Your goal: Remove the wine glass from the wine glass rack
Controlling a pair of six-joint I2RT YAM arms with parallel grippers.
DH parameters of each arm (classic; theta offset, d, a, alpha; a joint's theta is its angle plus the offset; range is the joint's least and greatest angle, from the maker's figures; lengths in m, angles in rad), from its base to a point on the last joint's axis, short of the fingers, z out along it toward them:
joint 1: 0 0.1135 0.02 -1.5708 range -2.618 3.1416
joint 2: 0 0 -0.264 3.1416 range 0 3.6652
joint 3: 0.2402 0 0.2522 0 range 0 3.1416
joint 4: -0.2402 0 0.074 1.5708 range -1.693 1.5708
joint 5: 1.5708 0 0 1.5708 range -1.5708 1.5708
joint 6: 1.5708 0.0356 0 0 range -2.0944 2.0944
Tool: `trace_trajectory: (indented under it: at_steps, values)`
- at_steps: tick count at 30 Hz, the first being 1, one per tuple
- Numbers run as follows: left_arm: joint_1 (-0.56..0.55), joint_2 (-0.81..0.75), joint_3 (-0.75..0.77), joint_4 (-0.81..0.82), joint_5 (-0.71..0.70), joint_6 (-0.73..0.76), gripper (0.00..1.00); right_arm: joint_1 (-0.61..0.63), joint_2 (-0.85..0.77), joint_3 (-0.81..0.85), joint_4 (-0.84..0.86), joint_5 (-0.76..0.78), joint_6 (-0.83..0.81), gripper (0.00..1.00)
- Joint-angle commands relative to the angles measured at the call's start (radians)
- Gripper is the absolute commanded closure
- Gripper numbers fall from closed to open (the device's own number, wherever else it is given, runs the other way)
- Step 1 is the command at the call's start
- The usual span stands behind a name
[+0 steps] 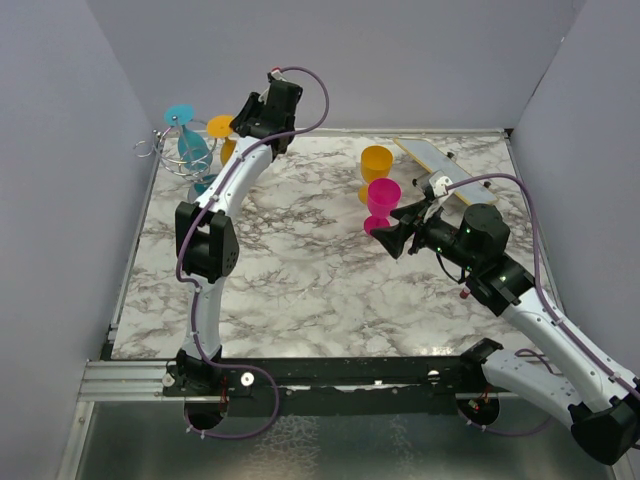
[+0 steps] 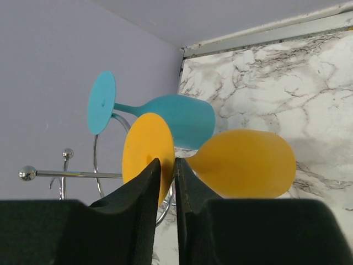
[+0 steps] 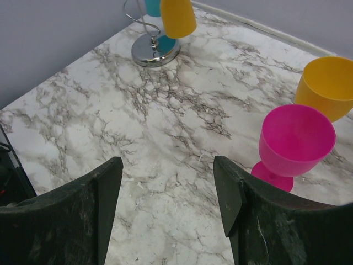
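Progress: orange wine glass (image 2: pixel 242 163) not yet off. It hangs on the wine glass rack (image 2: pixel 26 173) at the far-left corner of the table (image 1: pixel 300 270), foot (image 2: pixel 140 146) up by the wire hoops. Grasp looks made or nearly so: left end effector (image 2: pixel 167 163) has its fingers almost together w/ the thin orange foot in the narrow slot btwn them. Reads as a pinch on the foot, tho exact contact is hard to confirm. Left to do, by my judgement: draw the foot out of the hoop, clear the wire, carry the glass away.

Orientation: upside down, foot up, rim toward the table. Long axis near upright, maybe a slight tilt per right wrist view. In left wrist view the axis runs across the picture, foot left, bowl right.

Teal wine glass (image 2: pixel 165 118) hangs just beside it on the same rack, same way up, bowls close; could get knocked on the way out. Shiny disc base (image 3: pixel 144 54) sits below both.

Further out: pink glass (image 1: pixel 383 198) & standing orange glass (image 1: pixel 377 162) upright toward the far-right part of the table, close together. Right end effector (image 3: pixel 168 165) spread wide, holding nothing, near the pink glass, well apart from the rack.
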Motion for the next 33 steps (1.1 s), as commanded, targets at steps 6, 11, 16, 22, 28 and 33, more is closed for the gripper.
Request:
trace_trajectory:
  at_steps: [6,11,16,22,28,33]
  values:
    - [-0.004,-0.072,0.036,-0.004,0.002,-0.016,0.91,0.005,0.009,0.007,0.032,-0.016,0.003,0.33]
    - [-0.005,-0.056,0.052,-0.004,-0.015,-0.015,1.00,0.005,0.005,0.008,0.030,-0.013,0.002,0.33]
    - [-0.014,-0.045,0.069,-0.006,-0.017,-0.010,1.00,0.005,0.001,0.005,0.031,-0.005,0.002,0.33]
    - [-0.027,-0.028,0.089,-0.005,-0.026,0.000,1.00,0.005,0.004,0.001,0.033,-0.009,0.004,0.33]
    - [-0.039,-0.007,0.122,-0.007,-0.028,0.010,1.00,0.005,-0.001,0.001,0.031,-0.006,0.003,0.33]
    - [-0.059,-0.021,0.132,-0.010,-0.018,0.000,1.00,0.005,-0.004,0.003,0.027,-0.004,0.004,0.33]
